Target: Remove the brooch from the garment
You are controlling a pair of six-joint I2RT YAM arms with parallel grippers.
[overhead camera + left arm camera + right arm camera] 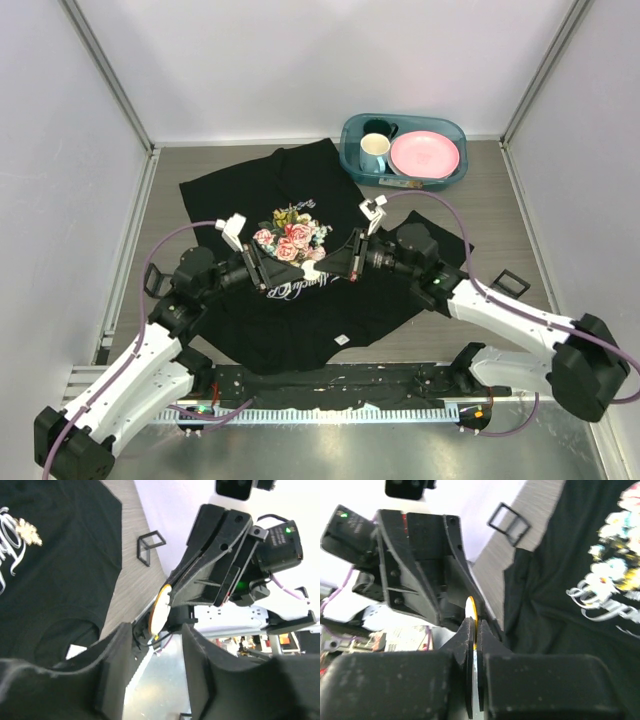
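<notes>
White arm shells [140, 375], black joints [195, 270], looping purple cables [163, 243]

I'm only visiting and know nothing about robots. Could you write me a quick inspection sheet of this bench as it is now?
Surface: grey wood-grain table, with cloth lying over its middle.
Job's things: black garment spread out; brooch pinched edge-on, apparently clear of the cloth.
Clutter: teal tub at the far edge, holding cups and a pink plate; small black frame on the table.
Claws: right claw shut on the brooch; left claw open, facing it.
Cables: purple cables loop along both arms.
Surroundings: plain white walls; cluttered room seen beyond the bench.
</notes>
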